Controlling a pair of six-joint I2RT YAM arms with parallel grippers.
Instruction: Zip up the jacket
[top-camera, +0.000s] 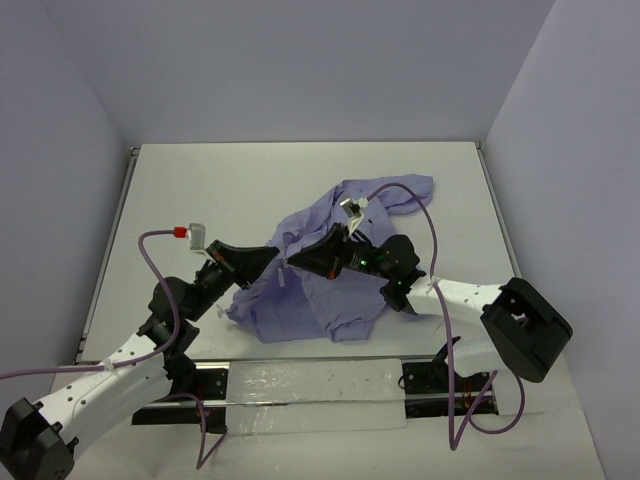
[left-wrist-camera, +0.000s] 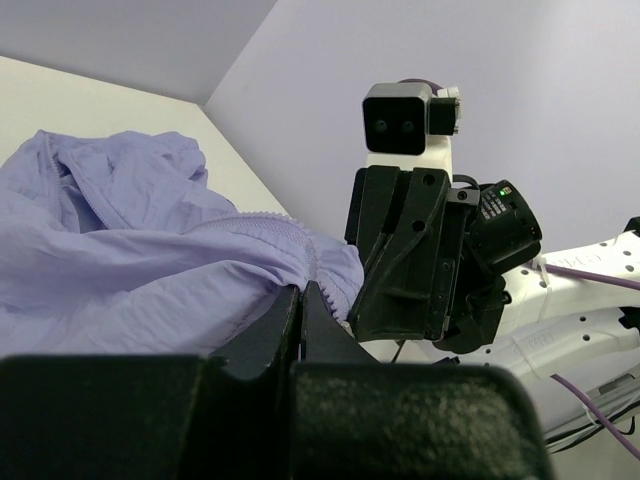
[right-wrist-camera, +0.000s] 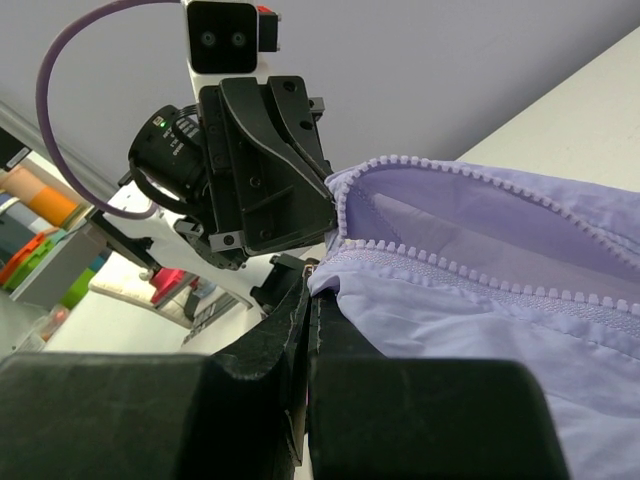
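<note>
The lavender jacket (top-camera: 330, 285) lies bunched in the middle of the table, its left edge raised. Both grippers meet at that edge, tip to tip. My left gripper (top-camera: 280, 262) is shut on a fold of jacket fabric beside the zipper teeth (left-wrist-camera: 270, 218); in the left wrist view its jaws (left-wrist-camera: 300, 292) are pressed together under the cloth (left-wrist-camera: 120, 260). My right gripper (top-camera: 303, 262) is shut on the jacket's zipper edge (right-wrist-camera: 430, 255); in the right wrist view its jaws (right-wrist-camera: 312, 290) are closed on the corner of the fabric (right-wrist-camera: 480, 330). The two rows of teeth are apart there.
The white table (top-camera: 200, 180) is walled on three sides. A clear plastic sheet (top-camera: 310, 392) lies at the near edge between the arm bases. Purple cables (top-camera: 428, 225) loop over the arms. The right arm's large black housing (top-camera: 525, 325) stands at the right.
</note>
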